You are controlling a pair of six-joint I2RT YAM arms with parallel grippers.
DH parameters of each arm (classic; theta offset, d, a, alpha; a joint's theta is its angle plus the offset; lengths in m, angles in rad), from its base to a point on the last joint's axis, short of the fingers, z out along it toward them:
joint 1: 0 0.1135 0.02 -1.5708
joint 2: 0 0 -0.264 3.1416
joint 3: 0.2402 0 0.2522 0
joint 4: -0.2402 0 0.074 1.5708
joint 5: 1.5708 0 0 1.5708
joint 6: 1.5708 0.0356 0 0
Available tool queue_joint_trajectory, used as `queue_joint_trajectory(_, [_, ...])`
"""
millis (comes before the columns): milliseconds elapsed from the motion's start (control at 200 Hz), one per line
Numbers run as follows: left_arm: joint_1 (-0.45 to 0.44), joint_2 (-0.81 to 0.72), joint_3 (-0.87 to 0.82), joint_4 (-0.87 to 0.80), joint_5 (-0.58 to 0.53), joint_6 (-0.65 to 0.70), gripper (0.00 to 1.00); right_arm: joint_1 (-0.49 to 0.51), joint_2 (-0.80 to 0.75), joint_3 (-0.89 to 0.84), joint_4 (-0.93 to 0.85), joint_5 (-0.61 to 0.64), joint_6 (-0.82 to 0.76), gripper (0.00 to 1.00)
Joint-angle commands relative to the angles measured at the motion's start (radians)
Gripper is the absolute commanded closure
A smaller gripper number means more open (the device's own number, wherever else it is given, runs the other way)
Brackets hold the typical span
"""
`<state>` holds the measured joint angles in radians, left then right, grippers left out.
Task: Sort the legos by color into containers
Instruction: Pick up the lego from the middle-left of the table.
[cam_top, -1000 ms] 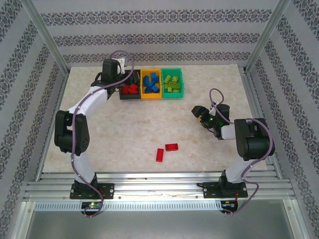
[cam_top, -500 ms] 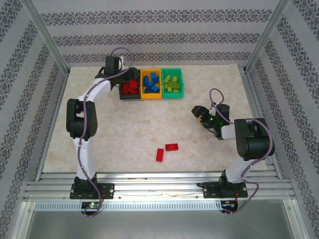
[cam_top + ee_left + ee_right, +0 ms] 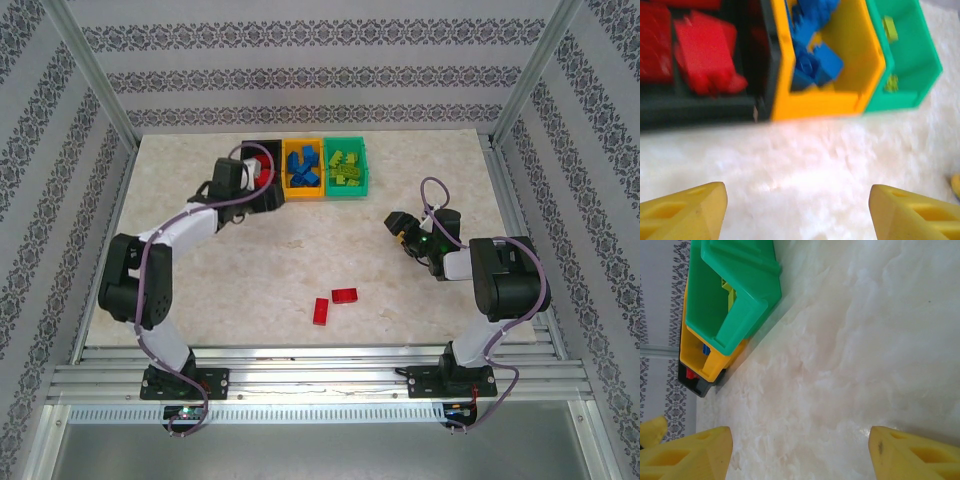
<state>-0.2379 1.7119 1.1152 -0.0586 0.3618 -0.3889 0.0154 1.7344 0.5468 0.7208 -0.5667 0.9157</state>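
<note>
The left pincer (image 3: 797,192) has backed off the black bin (image 3: 700,107), wide and empty (drop apparently done); two red legos (image 3: 345,296) wait on the tabletop (image 3: 250,270), and the right pincer (image 3: 800,435) idles wide.

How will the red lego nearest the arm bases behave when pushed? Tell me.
The red lego looks like rigid moulded plastic, so it should stay stiff in a pinch. It is small, so probably light. Lying flat on the smooth table, it will likely slide rather than roll or tip.
</note>
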Motion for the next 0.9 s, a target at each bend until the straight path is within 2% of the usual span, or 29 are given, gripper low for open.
queue_joint_trajectory(0, [-0.062, -0.062, -0.102, 0.051, 0.008, 0.044, 0.25, 0.013, 0.026, 0.003, 0.019, -0.018, 0.012, 0.27])
queue_joint_trajectory(145, [-0.141, -0.115, -0.209, 0.072, 0.005, 0.033, 0.25, 0.023, 0.039, 0.006, 0.019, -0.024, 0.021, 0.27])
queue_joint_trajectory(350, [-0.311, -0.136, -0.262, 0.113, 0.013, 0.078, 0.26, 0.025, 0.036, 0.008, 0.019, -0.021, 0.016, 0.27])
queue_joint_trajectory(615, [-0.498, -0.033, -0.132, -0.026, -0.052, 0.255, 0.26, 0.026, 0.039, 0.008, 0.019, -0.022, 0.016, 0.26])
queue_joint_trajectory(769, [-0.553, 0.053, 0.007, -0.206, -0.076, 0.369, 0.26, 0.027, 0.040, 0.008, 0.019, -0.023, 0.016, 0.26])
queue_joint_trajectory(899, [-0.583, 0.104, 0.084, -0.296, -0.084, 0.405, 0.27, 0.025, 0.041, 0.008, 0.019, -0.024, 0.017, 0.26])
